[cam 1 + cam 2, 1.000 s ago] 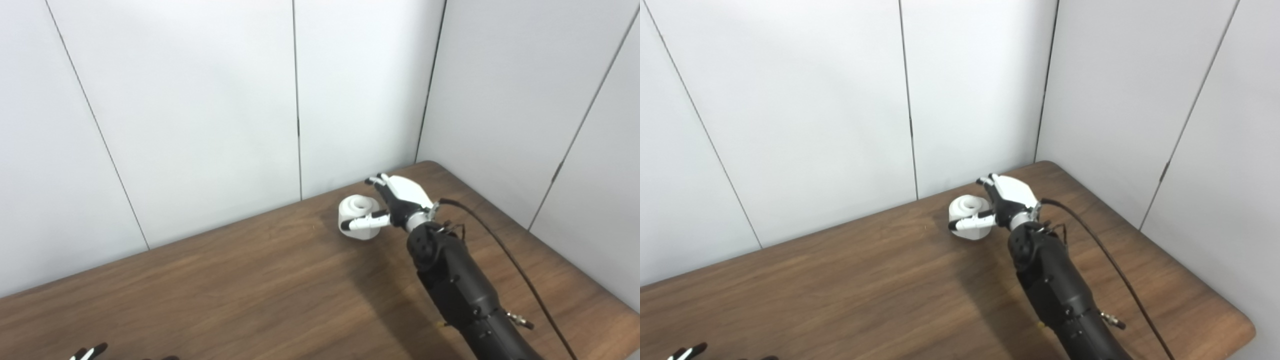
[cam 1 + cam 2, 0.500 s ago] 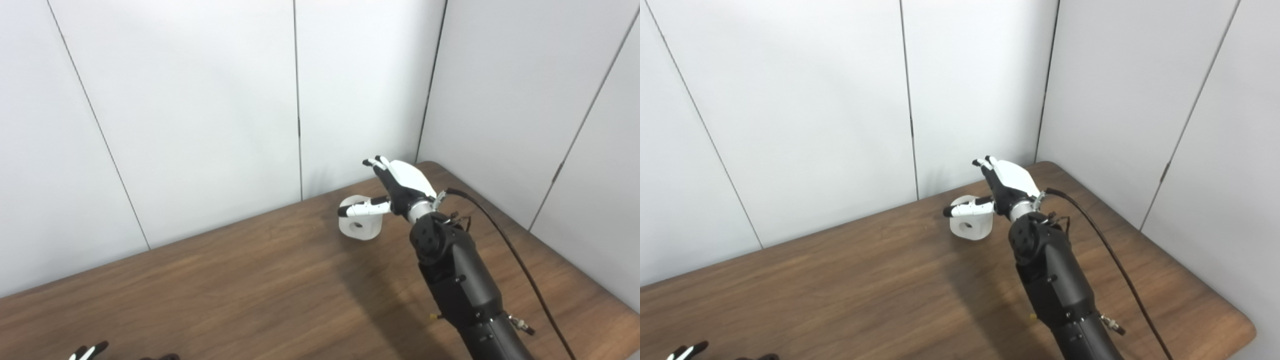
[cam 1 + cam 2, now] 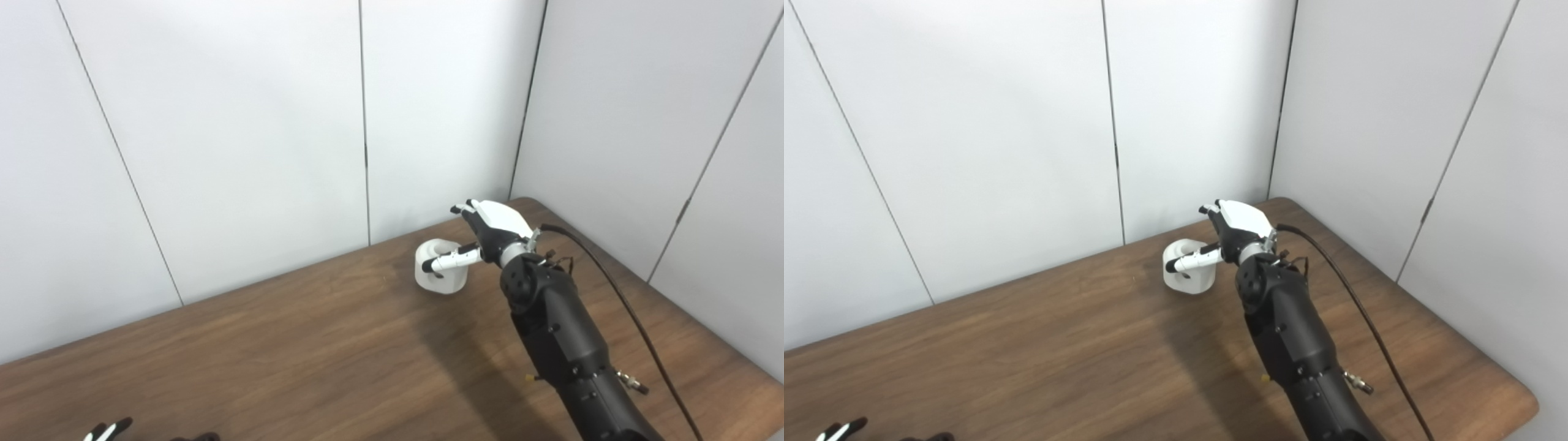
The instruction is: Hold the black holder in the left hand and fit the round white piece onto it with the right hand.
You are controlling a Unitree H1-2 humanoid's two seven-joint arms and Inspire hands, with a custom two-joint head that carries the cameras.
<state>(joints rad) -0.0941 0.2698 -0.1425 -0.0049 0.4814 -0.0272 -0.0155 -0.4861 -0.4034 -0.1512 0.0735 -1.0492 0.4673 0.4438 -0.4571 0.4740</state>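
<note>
The round white piece [image 3: 440,274] stands on the brown table [image 3: 294,343] near its far right corner, with a hole in its top and another in its side. My right hand [image 3: 484,236] is open beside it: the thumb lies across its front and the fingers [image 3: 463,208] reach up behind it. At the bottom left edge only the fingertips of my left hand [image 3: 108,430] show, so its state is hidden. A dark shape [image 3: 196,437] at the bottom edge beside them is too cut off to identify. I cannot make out the black holder.
White wall panels [image 3: 245,135] close off the table at the back and on the right. A black cable [image 3: 618,306] runs from the right wrist along the forearm [image 3: 557,343]. The table's right edge [image 3: 1516,380] curves round close to the arm.
The right hand rose and uncovered the hole in the white piece's side, then came back down a little. The piece has not moved. The left fingertips have not moved.
</note>
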